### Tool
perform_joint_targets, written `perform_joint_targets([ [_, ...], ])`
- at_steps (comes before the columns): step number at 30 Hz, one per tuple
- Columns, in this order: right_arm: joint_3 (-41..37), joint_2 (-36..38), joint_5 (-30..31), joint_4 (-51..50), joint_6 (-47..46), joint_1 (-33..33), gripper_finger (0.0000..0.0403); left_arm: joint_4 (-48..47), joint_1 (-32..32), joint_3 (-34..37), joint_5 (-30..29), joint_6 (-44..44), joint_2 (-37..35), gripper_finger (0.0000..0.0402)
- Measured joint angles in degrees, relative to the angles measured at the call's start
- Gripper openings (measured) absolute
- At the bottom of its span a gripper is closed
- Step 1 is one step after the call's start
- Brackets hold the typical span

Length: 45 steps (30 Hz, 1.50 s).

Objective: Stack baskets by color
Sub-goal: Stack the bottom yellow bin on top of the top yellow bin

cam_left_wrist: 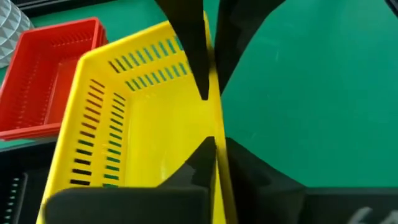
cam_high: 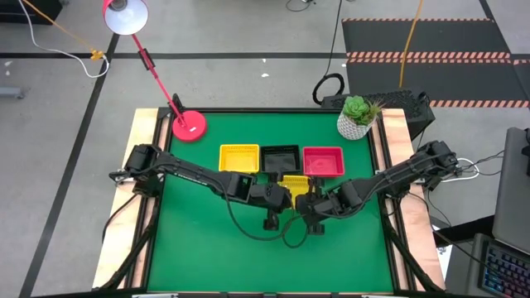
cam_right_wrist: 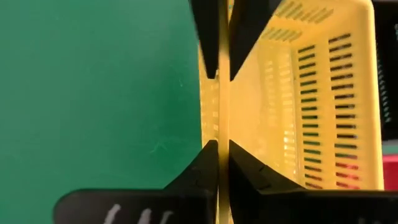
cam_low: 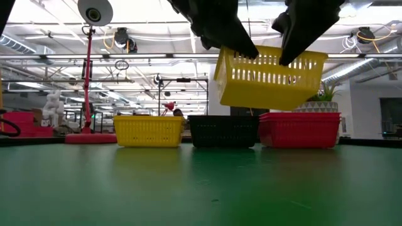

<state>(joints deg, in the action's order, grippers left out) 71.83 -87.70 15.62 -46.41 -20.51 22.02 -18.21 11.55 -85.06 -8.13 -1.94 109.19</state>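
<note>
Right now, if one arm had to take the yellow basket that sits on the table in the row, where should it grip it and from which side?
Grip one thin upright side wall at its top rim, coming from above. The yellow basket on the table sits level and open upward. Its left wall is free; the black basket crowds its right.

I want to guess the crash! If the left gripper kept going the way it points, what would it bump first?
Probably the right gripper's fingers. The left gripper, pinching the lifted yellow basket, points down and right, toward those fingers; depth is unclear.
</note>
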Motion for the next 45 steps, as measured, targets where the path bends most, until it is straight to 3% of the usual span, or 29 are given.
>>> perform_joint_targets([
  [5,-0.09,0.00,1.44,1.85,3.63,0.58,0.0036,-1.02,-0.11,0.00,0.05,-0.33,-0.42,0.0012],
  [15,-0.09,4.31,9.89,5.20,4.23,1.73,0.0176,-7.48,-0.75,0.04,-0.98,1.72,-3.26,0.0012],
  [21,0.00,8.98,11.66,6.62,3.79,4.38,0.0226,-14.20,-0.94,0.00,-2.53,2.12,-5.94,0.0008],
  [28,0.00,13.24,11.98,6.38,3.99,8.82,0.0228,-21.83,-1.05,0.10,-5.57,4.00,-9.53,0.0010],
  [33,-0.04,15.27,17.25,5.65,3.14,12.55,0.0217,-24.00,-0.98,2.39,-8.96,4.88,-13.37,0.0013],
  [39,-0.14,15.83,19.42,5.38,2.06,14.93,0.0215,-23.48,-0.94,11.23,-12.15,5.77,-21.68,0.0008],
  [45,-0.15,15.96,20.60,4.26,2.94,14.82,0.0215,-16.25,-1.74,22.33,-13.59,4.23,-33.06,0.0022],
])
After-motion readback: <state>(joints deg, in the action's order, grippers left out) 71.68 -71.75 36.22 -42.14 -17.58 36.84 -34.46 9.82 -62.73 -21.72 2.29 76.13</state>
